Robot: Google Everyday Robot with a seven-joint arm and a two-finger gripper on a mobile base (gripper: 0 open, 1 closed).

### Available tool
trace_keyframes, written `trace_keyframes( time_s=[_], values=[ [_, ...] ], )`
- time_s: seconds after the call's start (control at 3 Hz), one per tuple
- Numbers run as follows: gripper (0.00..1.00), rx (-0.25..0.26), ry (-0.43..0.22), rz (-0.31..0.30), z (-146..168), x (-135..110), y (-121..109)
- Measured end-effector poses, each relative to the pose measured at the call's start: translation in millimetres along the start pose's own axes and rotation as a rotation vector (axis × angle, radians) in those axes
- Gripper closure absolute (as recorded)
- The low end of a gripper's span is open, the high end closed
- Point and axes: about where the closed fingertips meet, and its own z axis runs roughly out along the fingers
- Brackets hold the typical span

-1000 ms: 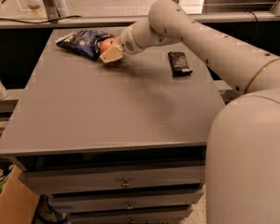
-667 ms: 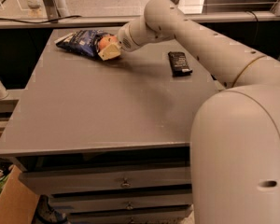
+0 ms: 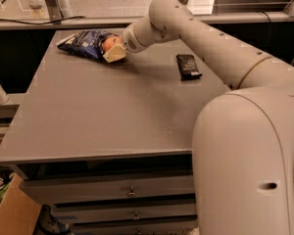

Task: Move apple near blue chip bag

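Note:
The apple, red-orange with a pale blush, sits between the fingers of my gripper at the far left part of the grey table. It is against the right edge of the blue chip bag, a crumpled dark blue bag with white markings lying flat near the far left corner. A pale fingertip covers the apple's lower right side. My arm reaches in from the right, across the far side of the table.
A small black rectangular packet lies at the far right of the table. Drawers sit under the table's front edge. A cardboard box stands on the floor at lower left. A ledge runs behind the table.
My gripper has carried the apple a little to the left and farther back, up against the blue chip bag. The bag and black packet have not moved.

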Motion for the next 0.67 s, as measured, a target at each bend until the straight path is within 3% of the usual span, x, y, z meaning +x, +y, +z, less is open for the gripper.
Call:
trace_keyframes(
  time_s=[0.67],
  values=[
    [0.13, 0.000, 0.000, 0.000, -0.3, -0.5, -0.1]
  ],
)
